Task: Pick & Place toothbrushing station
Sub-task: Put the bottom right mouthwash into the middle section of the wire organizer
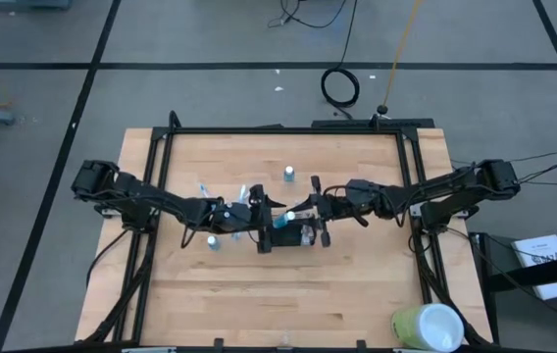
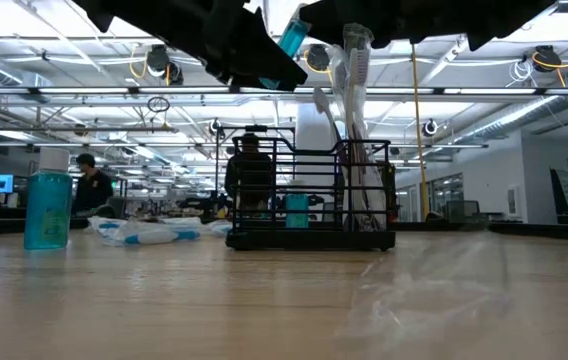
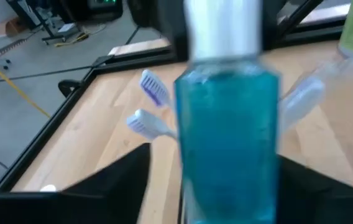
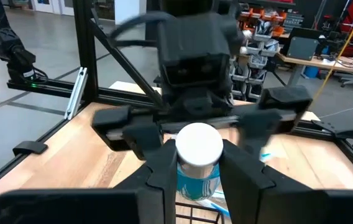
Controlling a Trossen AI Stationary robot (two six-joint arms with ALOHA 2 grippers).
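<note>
A blue mouthwash bottle [image 4: 198, 162] with a white cap hangs over the toothbrushing station [image 1: 305, 238], a small black wire-mesh holder at the table's middle. Toothbrushes [image 2: 352, 110] stand upright in the holder's right end. My right gripper [image 4: 199, 163] comes from the table's right and is shut on the bottle. My left gripper [image 4: 196, 127] faces it from the left, open, with one finger on either side of the bottle [image 3: 228, 124] and a gap showing only to the left one. In the low view the bottle [image 2: 292, 38] sits between the two dark hands, above the holder [image 2: 309, 195]. My right gripper pinches the bottle between its two fingers [image 4: 162, 169], on the white cap [image 4: 199, 179]. The fingers lie about level, coming from the table's right. The bottle is lifted clear above the holder, cap up and somewhat tilted.
A second blue bottle [image 1: 213, 240] stands left of the holder and a third [image 1: 288, 175] behind it. Wrapped toothbrushes [image 1: 207, 190] lie at the left. A pale green cup with a white top [image 1: 426, 327] sits at the near right corner. Clear wrap [image 2: 434, 300] lies near the front.
</note>
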